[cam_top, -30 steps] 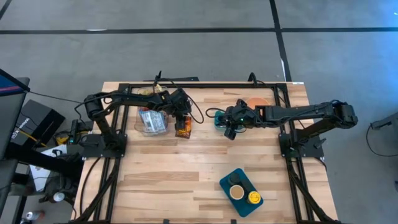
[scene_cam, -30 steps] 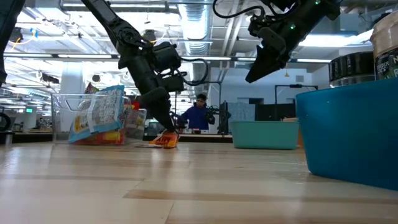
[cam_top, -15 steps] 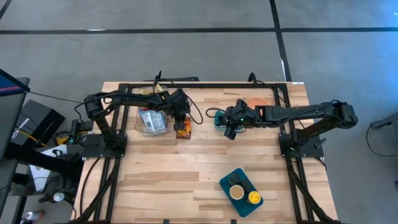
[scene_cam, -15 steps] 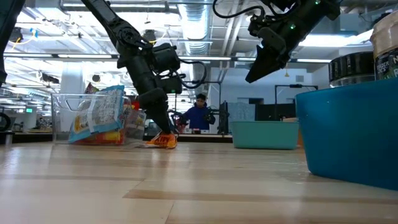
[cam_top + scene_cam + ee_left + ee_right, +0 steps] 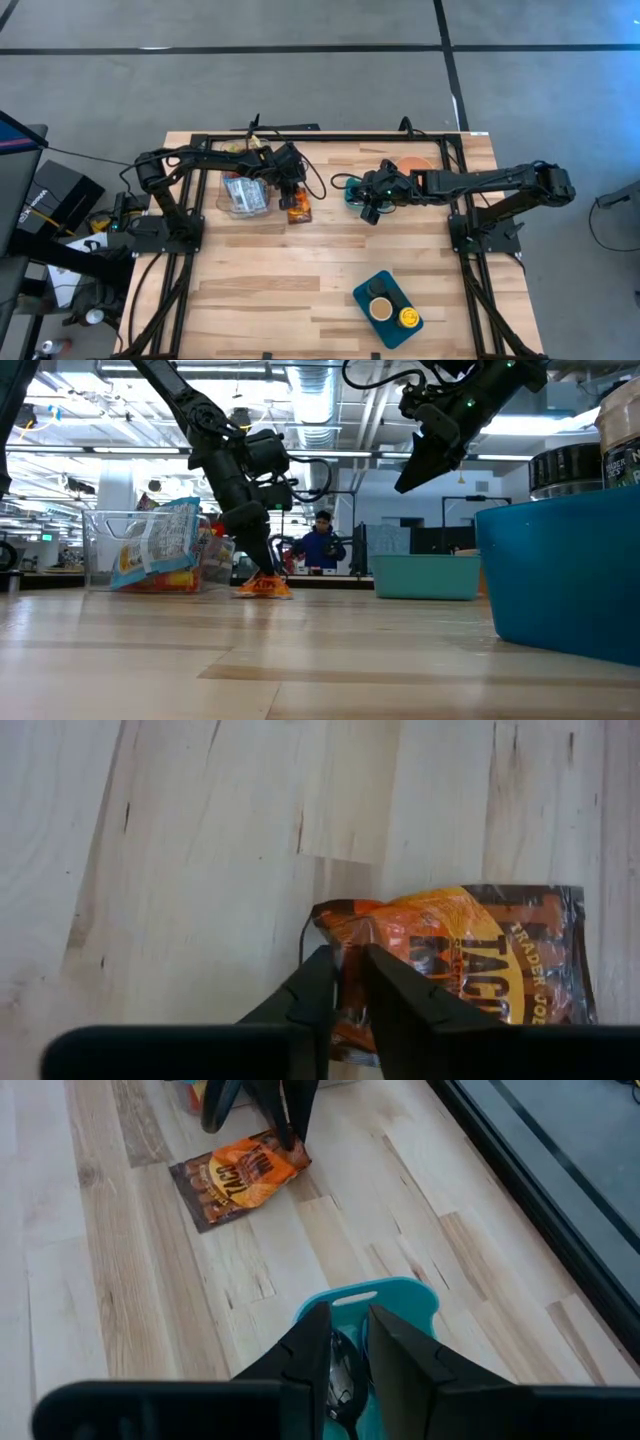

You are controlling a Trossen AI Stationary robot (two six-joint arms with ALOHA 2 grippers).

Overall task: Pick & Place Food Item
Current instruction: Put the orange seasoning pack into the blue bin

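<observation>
From above, one pale wooden plank table point(image 5: 300, 280) carries two dark arms. The left gripper point(image 5: 296, 199) pinches one orange crinkled snack packet point(image 5: 297, 209), which lies just beside one clear plastic bin point(image 5: 243, 194) of packaged food. The right gripper point(image 5: 371, 212) hangs near that packet, over a small teal container point(image 5: 352, 190). One blue tray point(image 5: 384, 290) holds three round jars.

At table height, the packet point(image 5: 264, 588) rests on the table under the left gripper point(image 5: 262, 568).

Left wrist: the gripper point(image 5: 345, 970) has its fingers clamped on the packet's point(image 5: 470, 960) edge.

Right wrist: the gripper point(image 5: 348, 1327) is nearly clenched, empty.
</observation>
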